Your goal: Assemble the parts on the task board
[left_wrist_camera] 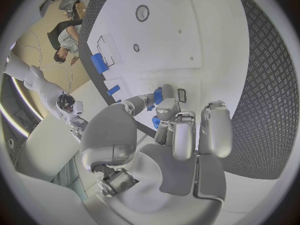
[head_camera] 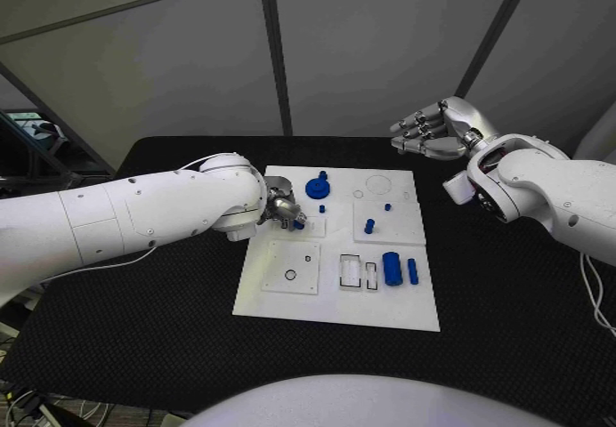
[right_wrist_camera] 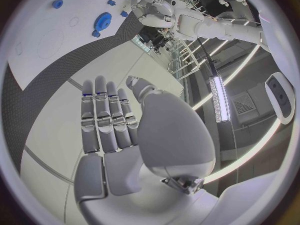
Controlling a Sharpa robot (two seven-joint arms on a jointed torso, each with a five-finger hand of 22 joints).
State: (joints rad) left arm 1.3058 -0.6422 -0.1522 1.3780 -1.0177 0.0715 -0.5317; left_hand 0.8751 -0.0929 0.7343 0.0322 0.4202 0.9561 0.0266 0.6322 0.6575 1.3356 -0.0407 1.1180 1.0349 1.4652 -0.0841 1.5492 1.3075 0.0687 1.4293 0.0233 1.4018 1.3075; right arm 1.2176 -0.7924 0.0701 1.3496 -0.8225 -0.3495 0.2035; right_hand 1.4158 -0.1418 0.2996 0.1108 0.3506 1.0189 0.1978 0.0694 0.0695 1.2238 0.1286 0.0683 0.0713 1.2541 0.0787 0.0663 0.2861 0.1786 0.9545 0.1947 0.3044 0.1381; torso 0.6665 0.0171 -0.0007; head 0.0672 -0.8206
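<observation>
The flat white board [head_camera: 336, 302] lies mid-table on the black, ribbed mat [head_camera: 128, 338]. The left hand [head_camera: 282, 210], silver metal, sits at the board's 9 o'clock edge, fingers curled round a small blue peg [left_wrist_camera: 157, 121], pinching it over the plate. At 12 o'clock a toothed blue gear [head_camera: 317, 188] lies flat; near 5 o'clock a stubby blue cylinder [head_camera: 392, 268] and a slim blue bar [head_camera: 412, 271] lie side by side. The right hand [head_camera: 434, 129] hovers off the board at 1 o'clock, fingers straight and empty.
</observation>
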